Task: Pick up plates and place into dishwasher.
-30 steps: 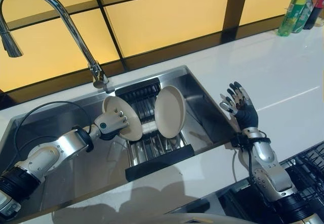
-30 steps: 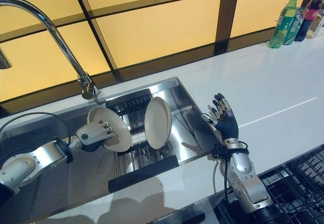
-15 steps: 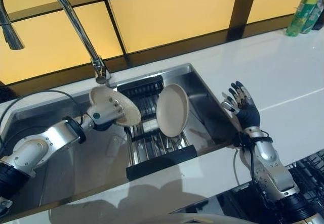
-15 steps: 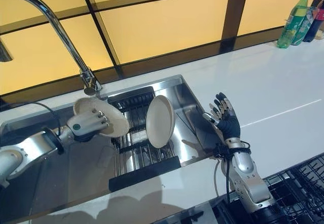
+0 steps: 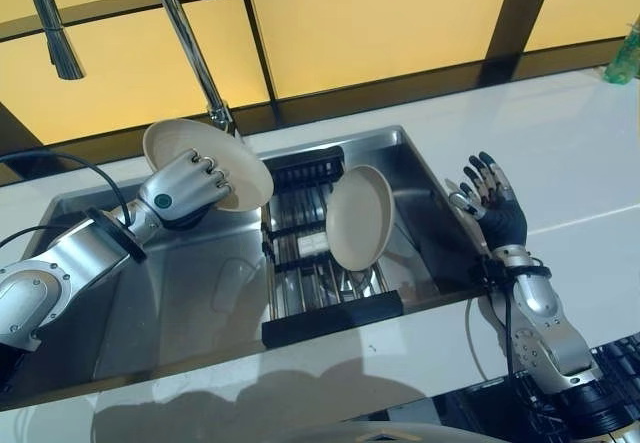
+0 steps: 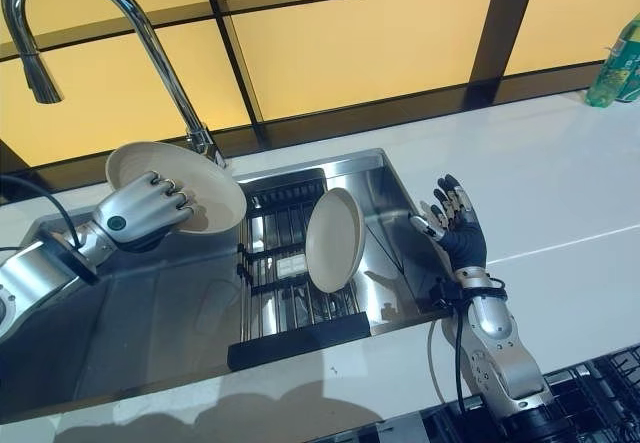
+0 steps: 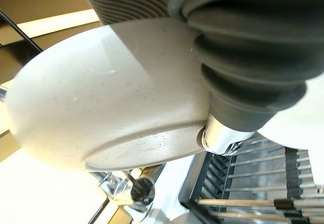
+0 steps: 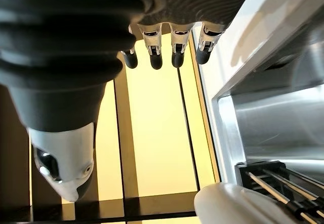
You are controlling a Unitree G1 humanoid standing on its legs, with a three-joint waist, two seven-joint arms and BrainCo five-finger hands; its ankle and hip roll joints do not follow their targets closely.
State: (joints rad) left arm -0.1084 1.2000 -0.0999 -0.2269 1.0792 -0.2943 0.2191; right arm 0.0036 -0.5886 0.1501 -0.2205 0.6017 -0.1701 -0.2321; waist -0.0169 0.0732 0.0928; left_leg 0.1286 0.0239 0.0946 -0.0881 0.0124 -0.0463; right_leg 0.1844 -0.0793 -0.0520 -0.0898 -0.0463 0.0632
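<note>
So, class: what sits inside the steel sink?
A black wire dish rack holds one cream round plate on edge. The left hand grips a second cream plate above the stainless steel sink. The basin floor under the rack is partly visible.

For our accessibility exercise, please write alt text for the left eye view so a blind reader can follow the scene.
The robot's left hand grips a cream plate lifted above the steel sink, beside the faucet. A second cream plate stands on edge in the dark rack in the sink, while the right hand is open over the white counter.
</note>
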